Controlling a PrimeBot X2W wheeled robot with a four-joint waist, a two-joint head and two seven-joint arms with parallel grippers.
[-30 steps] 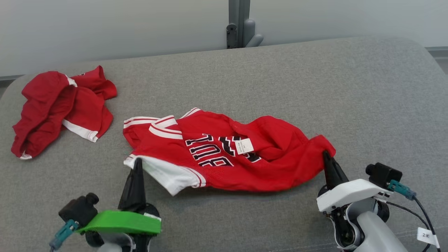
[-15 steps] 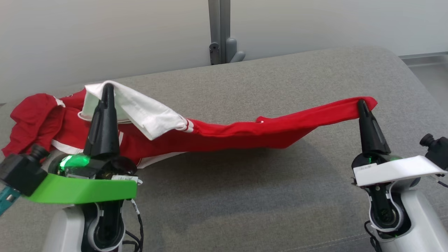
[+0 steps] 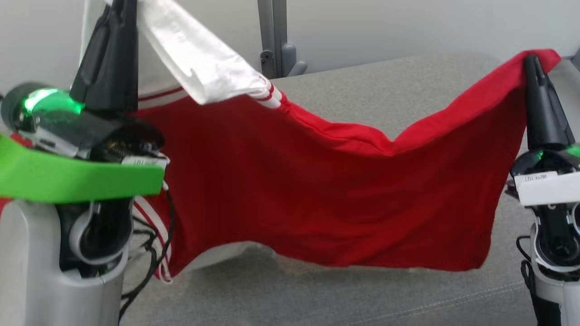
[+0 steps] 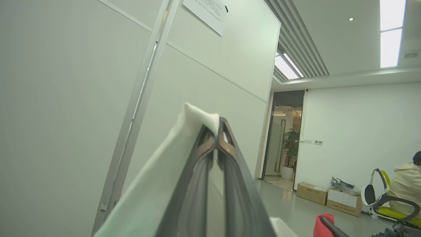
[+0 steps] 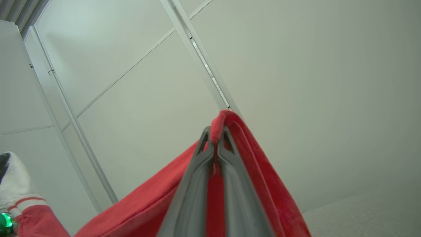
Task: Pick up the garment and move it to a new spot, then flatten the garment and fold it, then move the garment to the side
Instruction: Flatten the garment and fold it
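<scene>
The garment (image 3: 340,194), a red jersey with white trim, hangs spread like a sheet above the grey table, sagging in the middle. My left gripper (image 3: 121,5) is raised at the upper left, shut on its white-trimmed corner. In the left wrist view the left gripper (image 4: 217,126) pinches the white fabric (image 4: 171,164) at its tips. My right gripper (image 3: 532,59) stands at the right, shut on the red corner. The right wrist view has the right gripper (image 5: 215,131) with red cloth (image 5: 256,164) folded over its tips. The garment's lower edge hangs just above the table.
The grey padded table (image 3: 344,290) lies below the cloth, with a pale wall and a grey post (image 3: 272,36) behind it. In the left wrist view a seated person (image 4: 406,184) and cardboard boxes (image 4: 329,197) are far off across the room.
Both grippers have risen with the garment's corners, lifting it off the table; it went from a crumpled heap to a hanging sheet. The head view has also shifted.
</scene>
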